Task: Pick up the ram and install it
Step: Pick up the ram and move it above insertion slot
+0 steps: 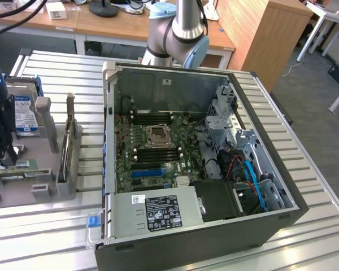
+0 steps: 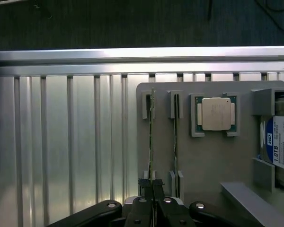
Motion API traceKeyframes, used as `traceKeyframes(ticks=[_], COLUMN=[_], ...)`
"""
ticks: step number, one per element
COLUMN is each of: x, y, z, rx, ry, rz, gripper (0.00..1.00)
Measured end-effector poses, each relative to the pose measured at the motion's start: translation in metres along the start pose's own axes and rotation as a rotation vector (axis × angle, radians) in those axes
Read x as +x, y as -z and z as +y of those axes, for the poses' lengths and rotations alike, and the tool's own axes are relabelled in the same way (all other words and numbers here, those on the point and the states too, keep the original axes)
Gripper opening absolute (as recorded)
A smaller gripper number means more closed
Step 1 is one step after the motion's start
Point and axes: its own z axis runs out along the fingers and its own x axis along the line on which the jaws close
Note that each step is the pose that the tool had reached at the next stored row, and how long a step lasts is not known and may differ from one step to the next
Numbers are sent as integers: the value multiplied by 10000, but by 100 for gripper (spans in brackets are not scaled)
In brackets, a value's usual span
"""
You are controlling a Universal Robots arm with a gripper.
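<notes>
Green thin ram stick [image 2: 152,137] of circuit board: on edge in the grey plastic holder's [image 2: 213,165] slots, beside a second stick [image 2: 175,137] | hand [image 2: 153,185]: clenched on one end of it | advice: probably draw it straight out, no tilt, no twist

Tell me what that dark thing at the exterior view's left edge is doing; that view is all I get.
Observer: That's the gripper. The wrist view shows it shut on the upper edge of the ram, which stands in its slot in the grey holder.
Visitor: Is that the only stick there?
Observer: No, a second stick stands in the neighbouring slot, untouched.
Visitor: Anything else hidden from me?
Observer: A square silver CPU chip lies flat in a pocket beside the sticks.
</notes>
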Motion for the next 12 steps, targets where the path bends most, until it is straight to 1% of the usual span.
traceKeyframes(ticks=[7, 12], x=[9, 16], y=[258, 480], z=[-2, -3], rx=[1, 0], ry=[13, 17], rz=[0, 0], gripper=[12, 12])
